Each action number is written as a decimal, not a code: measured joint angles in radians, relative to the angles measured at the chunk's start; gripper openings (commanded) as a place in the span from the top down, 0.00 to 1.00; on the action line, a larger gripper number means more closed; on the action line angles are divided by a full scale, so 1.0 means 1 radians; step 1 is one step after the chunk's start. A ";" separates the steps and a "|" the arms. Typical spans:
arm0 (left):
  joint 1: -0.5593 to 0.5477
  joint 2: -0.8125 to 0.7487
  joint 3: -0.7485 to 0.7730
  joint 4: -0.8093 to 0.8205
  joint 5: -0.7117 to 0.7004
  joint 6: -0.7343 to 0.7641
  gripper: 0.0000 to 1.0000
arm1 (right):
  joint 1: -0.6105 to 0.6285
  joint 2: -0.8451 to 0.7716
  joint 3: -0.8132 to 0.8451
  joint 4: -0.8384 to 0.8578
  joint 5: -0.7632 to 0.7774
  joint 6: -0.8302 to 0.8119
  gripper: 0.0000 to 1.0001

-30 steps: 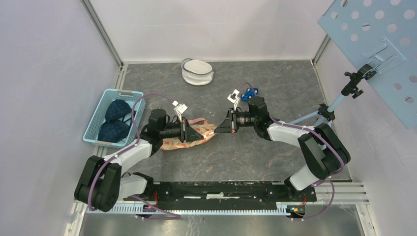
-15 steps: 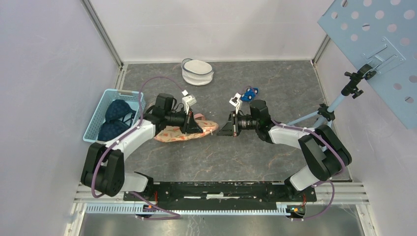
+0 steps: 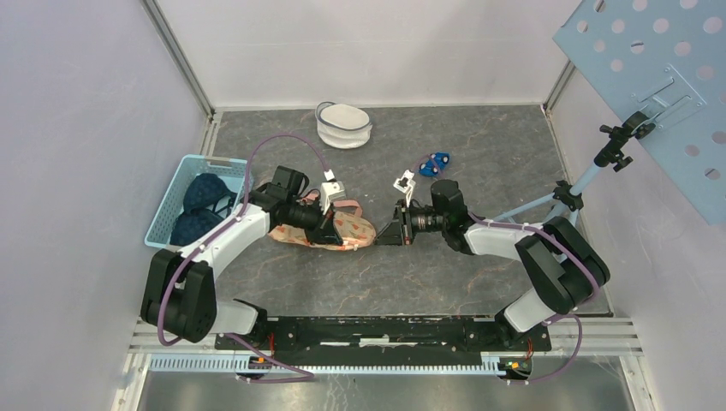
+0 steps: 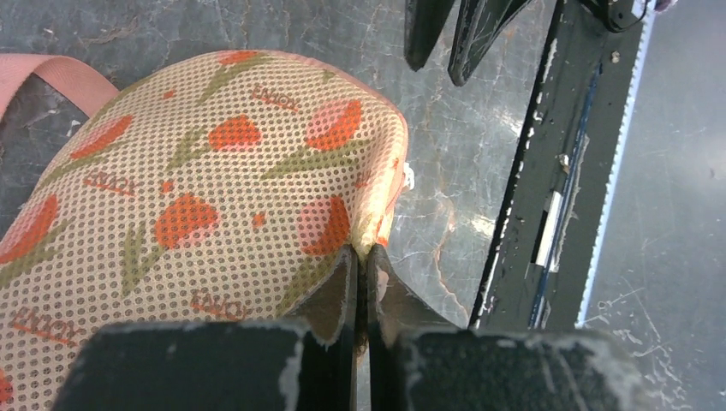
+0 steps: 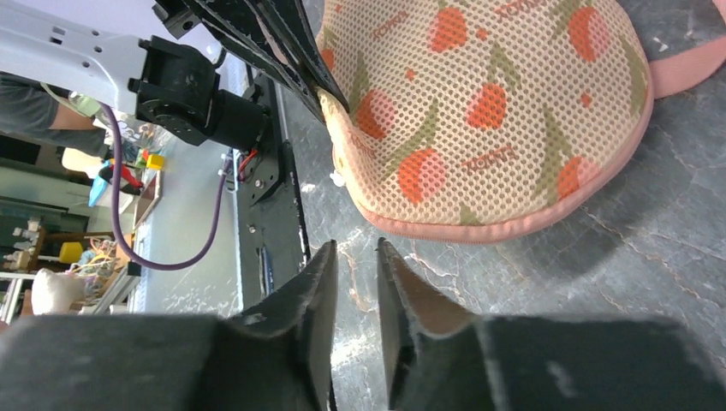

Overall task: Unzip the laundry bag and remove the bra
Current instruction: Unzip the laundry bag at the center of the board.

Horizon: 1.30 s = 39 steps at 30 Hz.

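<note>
left end effector is seen pressed together on the seam of the laundry bag, a fold of mesh pinched between its tips. the bag is held up off the surface, a pink strap trailing from its far edge; the bra cannot be seen through the mesh. a small white tab, judged to be the zip pull, sits on the bag's seam close to the pinch. right end effector is held just off the bag's right end, slightly spread, nothing gripped. the pinch should be kept firm so the seam is taut, and the tab met squarely before closing.
</note>
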 measured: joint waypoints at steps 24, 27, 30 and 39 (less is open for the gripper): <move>-0.039 0.000 0.016 0.242 -0.106 -0.456 0.98 | 0.069 0.038 0.179 -0.209 0.230 -0.156 0.46; -0.061 0.000 0.013 0.259 -0.121 -0.470 0.98 | 0.089 0.055 0.220 -0.263 0.280 -0.173 0.45; -0.084 0.000 0.009 0.269 -0.137 -0.470 0.98 | 0.105 0.064 0.246 -0.307 0.328 -0.191 0.46; -0.130 0.000 0.002 0.277 -0.182 -0.468 0.98 | 0.119 0.088 0.290 -0.394 0.379 -0.240 0.90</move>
